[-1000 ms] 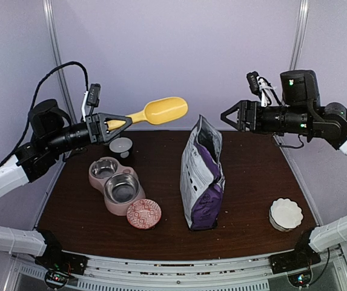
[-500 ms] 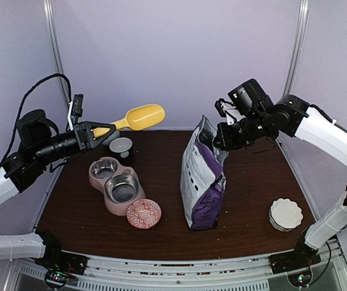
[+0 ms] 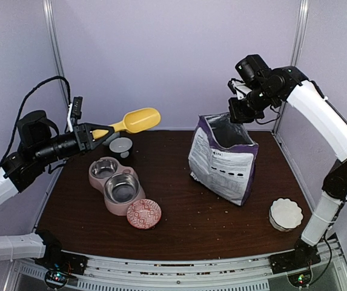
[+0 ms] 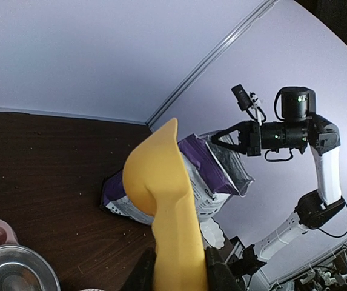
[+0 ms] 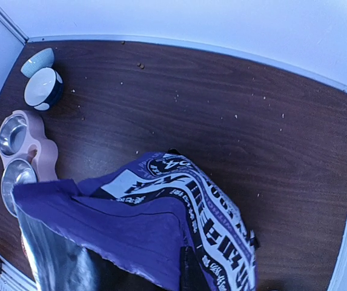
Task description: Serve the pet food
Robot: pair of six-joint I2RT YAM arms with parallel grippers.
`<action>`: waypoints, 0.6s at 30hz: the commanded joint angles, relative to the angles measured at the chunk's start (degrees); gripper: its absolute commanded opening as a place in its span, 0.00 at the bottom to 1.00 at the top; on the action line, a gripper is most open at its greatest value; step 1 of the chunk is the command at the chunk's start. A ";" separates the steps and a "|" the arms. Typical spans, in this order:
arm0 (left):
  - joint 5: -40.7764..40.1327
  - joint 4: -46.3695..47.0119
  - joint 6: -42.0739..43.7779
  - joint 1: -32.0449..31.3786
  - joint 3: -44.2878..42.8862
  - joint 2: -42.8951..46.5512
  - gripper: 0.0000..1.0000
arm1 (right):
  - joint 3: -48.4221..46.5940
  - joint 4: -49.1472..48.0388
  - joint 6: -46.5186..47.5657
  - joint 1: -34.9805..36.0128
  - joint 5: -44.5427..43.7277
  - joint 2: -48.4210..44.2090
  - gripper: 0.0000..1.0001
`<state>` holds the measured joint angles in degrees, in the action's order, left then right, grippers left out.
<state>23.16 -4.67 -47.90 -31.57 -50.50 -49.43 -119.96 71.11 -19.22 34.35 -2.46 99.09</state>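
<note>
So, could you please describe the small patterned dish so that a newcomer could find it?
On the dark table, find the pink double feeder on the left half. The dish sits at its near end. It alone is red with a white pattern; the scalloped bowl on the right is plain white.

The large foil pet food bag (image 3: pixel 223 162) showed a white face with black print, purple edges and a silvery lining. The plastic scoop (image 3: pixel 138 119) was plain yellow. The double feeder (image 3: pixel 115 185) was pale pink around steel-grey bowls. A small round dish (image 3: pixel 143 214) bore a red-and-white pattern, and a scalloped bowl (image 3: pixel 285 214) was white. The wooden table (image 3: pixel 185 225) was dark brown.
</note>
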 commanded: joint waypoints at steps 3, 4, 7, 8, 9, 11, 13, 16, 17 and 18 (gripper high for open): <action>-0.57 1.07 1.77 0.80 -0.05 1.75 0.00 | 0.72 -14.28 0.86 0.77 2.63 -4.82 0.00; -0.50 1.11 1.90 0.89 0.30 1.99 0.00 | 5.75 -16.74 0.39 1.94 3.82 -5.69 0.00; 0.50 1.24 2.32 0.98 1.40 2.45 0.00 | 18.85 -24.94 -1.79 6.27 8.00 -7.91 0.00; 1.08 1.24 2.46 0.99 1.82 2.68 0.00 | 22.79 -27.63 -3.09 7.76 9.45 -8.22 0.00; 1.76 1.15 2.75 0.99 2.34 2.89 0.00 | 26.77 -30.21 -4.31 9.55 10.84 -8.34 0.00; 3.06 0.93 3.25 0.94 3.78 3.52 0.00 | 33.77 -35.53 -7.23 13.22 12.63 -7.77 0.00; 4.63 0.23 4.26 0.98 5.02 4.17 0.00 | 37.83 -39.14 -9.39 16.88 13.22 -6.72 0.00; 7.13 -3.01 6.74 0.87 6.22 5.09 0.00 | 41.63 -44.11 -12.81 20.97 13.69 -4.81 0.00; 7.83 -4.87 7.75 0.83 6.67 5.26 0.00 | 42.40 -45.49 -13.67 21.97 13.66 -4.33 0.00; 8.57 -5.92 8.34 0.70 7.25 5.54 0.00 | 43.01 -46.63 -14.45 22.70 13.37 -4.00 0.00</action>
<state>27.42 -8.14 -43.83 -31.05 -44.69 -45.43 -78.74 35.62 -28.03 54.50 7.86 94.43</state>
